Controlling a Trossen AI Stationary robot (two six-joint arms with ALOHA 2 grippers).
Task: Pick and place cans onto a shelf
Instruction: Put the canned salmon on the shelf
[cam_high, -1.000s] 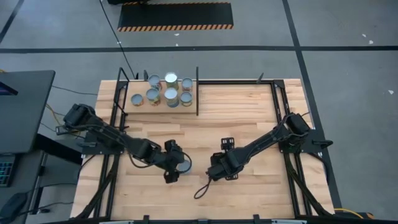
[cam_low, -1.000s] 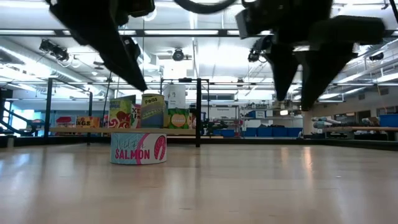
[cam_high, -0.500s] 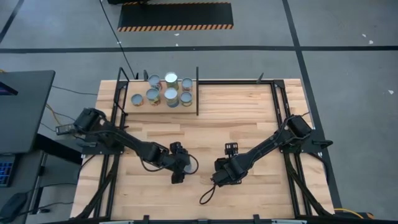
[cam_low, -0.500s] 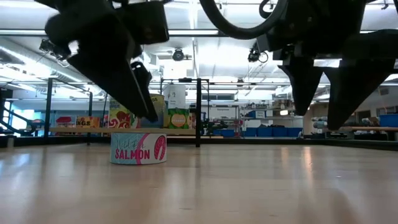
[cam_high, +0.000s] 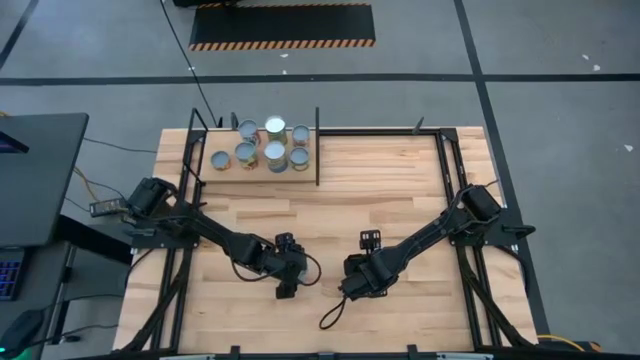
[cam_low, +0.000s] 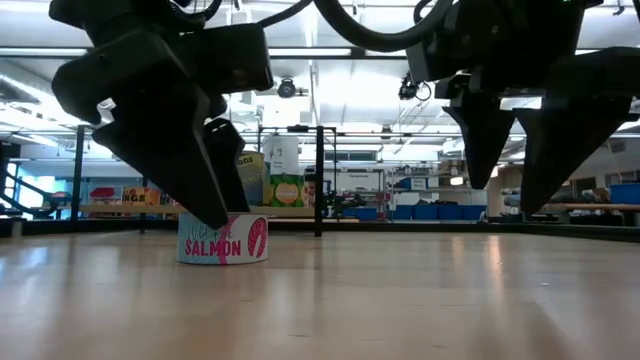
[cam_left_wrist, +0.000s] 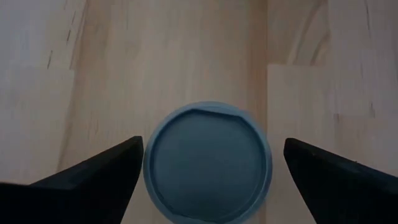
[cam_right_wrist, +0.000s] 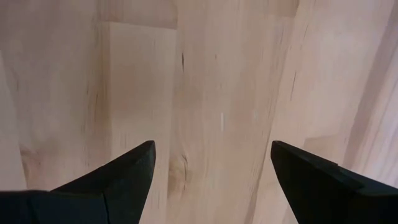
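Wood table held my salmon can (cam_left_wrist: 207, 163), low between the wide-open left gripper (cam_left_wrist: 208, 171). I was reaching to grab it; next I needed to squeeze, then lift toward the shelf (cam_high: 255, 168).

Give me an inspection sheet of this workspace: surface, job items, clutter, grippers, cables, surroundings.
Surface: plank table, bare wood under the right arm.
Job's things: salmon can standing on the table between the left gripper's fingers; seven cans on the shelf at the far left corner.
Clutter: nothing seen.
Grippers: left gripper open, lowered around the salmon can, fingers apart from its sides; right gripper open over bare table, holding nothing.
Cables: a black loop trailing from the right arm; a cable across the floor beyond the table.
Surroundings: grey floor with black tape lines, striped mat, desk at left.
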